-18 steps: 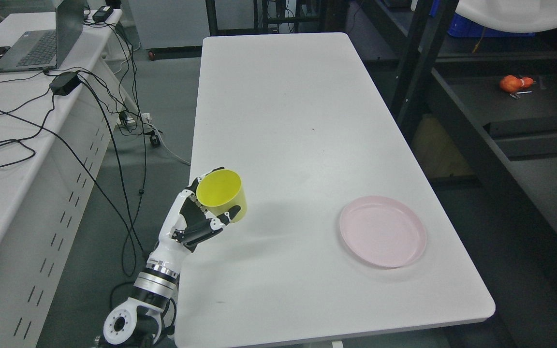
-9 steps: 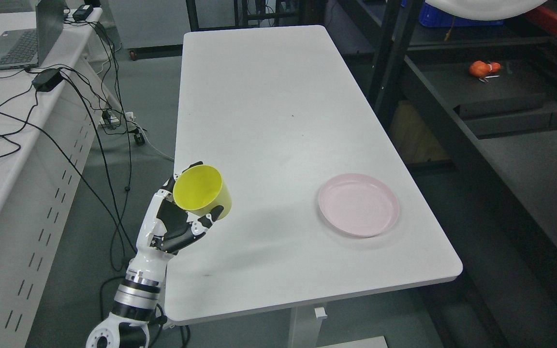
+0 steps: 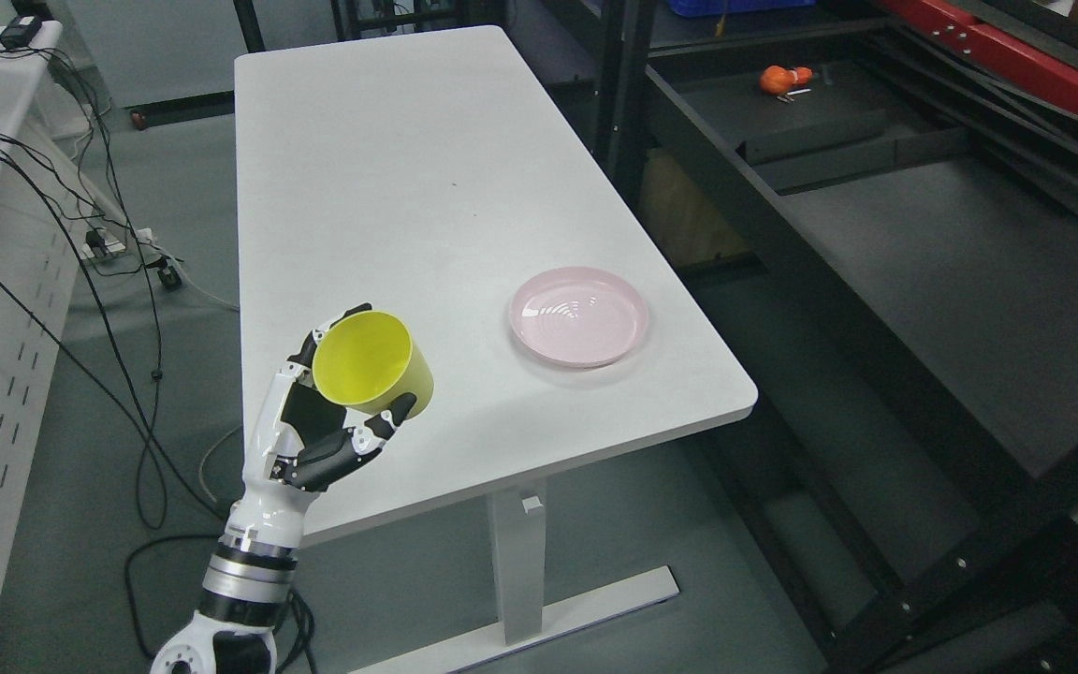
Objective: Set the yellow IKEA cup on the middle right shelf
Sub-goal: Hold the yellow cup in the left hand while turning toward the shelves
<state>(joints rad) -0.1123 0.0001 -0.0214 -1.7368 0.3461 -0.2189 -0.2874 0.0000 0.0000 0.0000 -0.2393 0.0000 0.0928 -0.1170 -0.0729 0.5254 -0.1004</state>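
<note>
My left hand (image 3: 328, 412) comes in from the lower left and is shut on the yellow cup (image 3: 371, 363). It holds the cup tilted, its open mouth turned toward the camera, above the near left corner of the white table (image 3: 389, 187). The dark shelf unit (image 3: 923, 271) stands to the right of the table, with a wide dark shelf board at about table height. My right hand is out of view.
A pink plate (image 3: 579, 315) lies on the table near its right edge. An orange object (image 3: 782, 79) lies on the shelf at the far end. A black upright post (image 3: 628, 94) stands between table and shelf. Cables (image 3: 99, 234) hang from a white desk on the left.
The whole picture has shifted left and up: the camera has turned right, bringing more of the shelf into view. The left hand keeps hold of the cup.
</note>
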